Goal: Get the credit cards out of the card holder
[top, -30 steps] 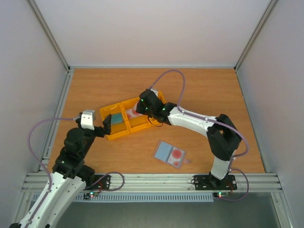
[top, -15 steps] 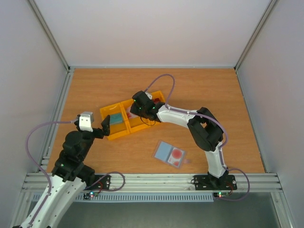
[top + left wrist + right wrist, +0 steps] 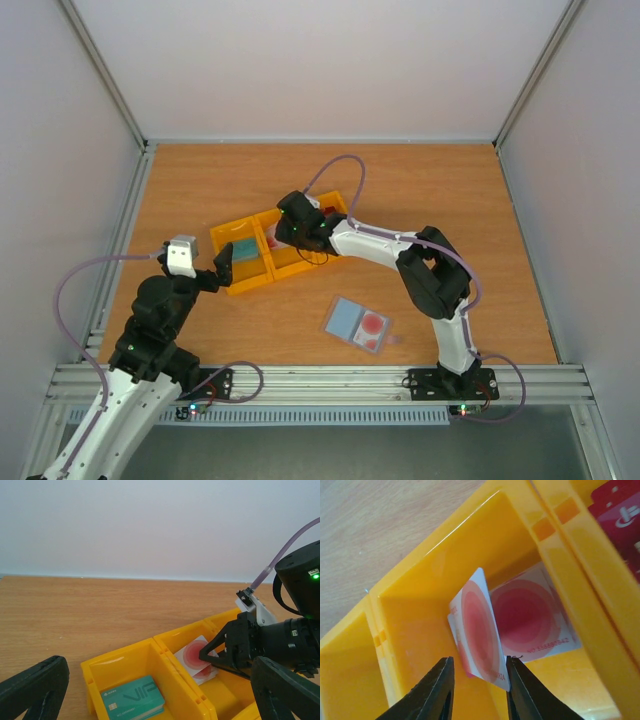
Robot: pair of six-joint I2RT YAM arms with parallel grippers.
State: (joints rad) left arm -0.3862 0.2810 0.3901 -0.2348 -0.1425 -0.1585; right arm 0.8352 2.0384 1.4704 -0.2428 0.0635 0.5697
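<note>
Right end effector (image 3: 480,662) part open; pink card (image 3: 477,625) loose between jaws, tray (image 3: 410,610) below for drop-off. Left end effector (image 3: 160,667) wide open, empty.

The right arm (image 3: 380,243) stretches forward. The right gripper (image 3: 477,666) points down, fingers a little apart. The left gripper (image 3: 160,675) is wide open.

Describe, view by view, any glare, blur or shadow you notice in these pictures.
Top view: even light, sharp, faint shadows. Left wrist view: left pincer dark and soft-edged, teal card crisp. Right wrist view: glare on the yellow tray wall.
</note>
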